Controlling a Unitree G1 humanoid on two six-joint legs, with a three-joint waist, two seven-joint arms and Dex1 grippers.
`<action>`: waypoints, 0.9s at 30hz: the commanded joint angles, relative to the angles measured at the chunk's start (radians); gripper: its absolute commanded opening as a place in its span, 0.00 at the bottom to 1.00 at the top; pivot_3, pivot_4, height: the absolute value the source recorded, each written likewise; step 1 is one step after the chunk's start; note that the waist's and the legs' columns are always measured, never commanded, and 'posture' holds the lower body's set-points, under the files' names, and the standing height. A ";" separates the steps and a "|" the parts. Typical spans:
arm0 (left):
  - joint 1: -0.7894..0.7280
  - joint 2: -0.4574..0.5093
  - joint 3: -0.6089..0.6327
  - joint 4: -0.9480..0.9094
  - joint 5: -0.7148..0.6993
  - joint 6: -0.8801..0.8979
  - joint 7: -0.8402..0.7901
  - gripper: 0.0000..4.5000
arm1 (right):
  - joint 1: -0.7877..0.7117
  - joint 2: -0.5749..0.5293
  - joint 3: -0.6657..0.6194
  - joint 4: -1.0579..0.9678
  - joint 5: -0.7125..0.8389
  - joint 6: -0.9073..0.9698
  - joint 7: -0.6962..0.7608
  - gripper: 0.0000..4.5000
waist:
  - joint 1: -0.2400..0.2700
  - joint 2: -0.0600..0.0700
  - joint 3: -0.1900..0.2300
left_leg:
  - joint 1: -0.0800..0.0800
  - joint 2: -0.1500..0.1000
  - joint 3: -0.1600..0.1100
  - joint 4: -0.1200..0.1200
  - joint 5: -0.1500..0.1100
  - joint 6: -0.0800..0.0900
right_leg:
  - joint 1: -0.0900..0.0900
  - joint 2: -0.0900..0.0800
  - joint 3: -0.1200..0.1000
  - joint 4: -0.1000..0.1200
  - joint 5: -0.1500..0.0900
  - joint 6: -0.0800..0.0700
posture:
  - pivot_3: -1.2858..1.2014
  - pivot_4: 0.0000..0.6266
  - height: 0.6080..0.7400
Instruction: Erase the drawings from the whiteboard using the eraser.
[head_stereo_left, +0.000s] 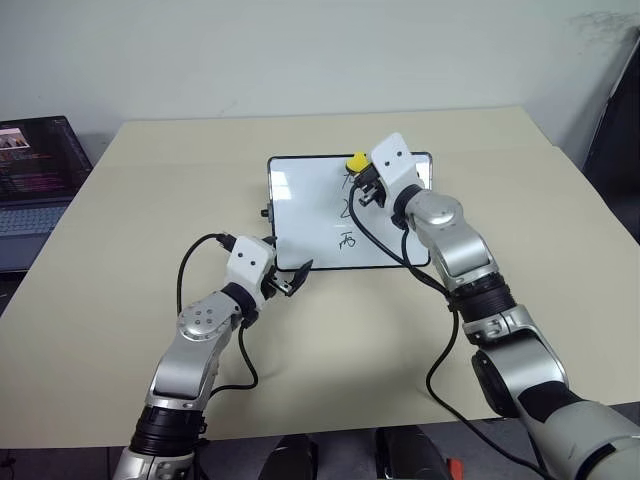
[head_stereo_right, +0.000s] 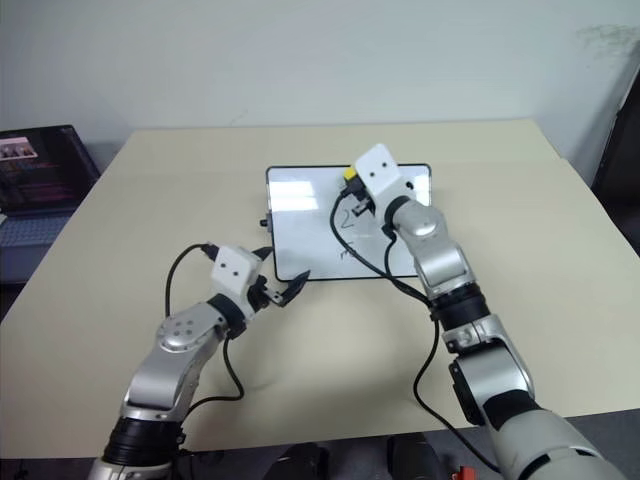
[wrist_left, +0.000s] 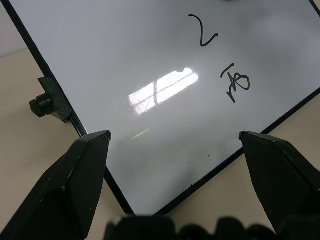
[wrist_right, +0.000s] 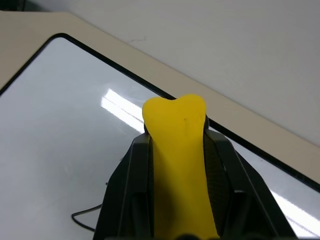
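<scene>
Right gripper jaws clamped on eraser, over far part of whiteboard mid-worktop; drawings near it; left gripper jaws wide at board's near-left corner

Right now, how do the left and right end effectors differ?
The left end effector is open and empty, low at the whiteboard's near corner. The right end effector is shut on the yellow eraser, farther back above the drawings. Both have black fingers.
</scene>
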 joint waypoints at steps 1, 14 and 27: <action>0.004 0.008 0.032 -0.033 -0.001 -0.003 0.012 1.00 | -0.054 0.002 -0.002 0.043 -0.023 -0.041 -0.003 0.23 | -0.001 0.000 0.000 | 0.000 0.000 0.000 0.000 0.000 0.000 | 0.000 0.000 0.000 0.000 0.000 0.000 | 0.52 0.24 1.00; -0.030 0.006 0.037 -0.128 0.008 0.098 0.053 1.00 | -0.147 0.029 0.025 0.239 -0.086 -0.091 0.004 0.23 | -0.006 0.000 0.000 | 0.001 0.000 0.001 0.000 0.000 0.000 | 0.000 0.000 0.000 0.001 0.001 -0.001 | 0.52 0.24 1.00; -0.006 0.015 0.065 -0.176 0.004 0.142 0.078 1.00 | -0.032 0.052 0.093 0.114 -0.103 -0.014 0.086 0.23 | -0.006 0.000 0.000 | 0.001 0.001 0.001 0.000 0.000 0.000 | 0.000 0.000 0.000 0.001 0.001 -0.001 | 0.52 0.24 1.00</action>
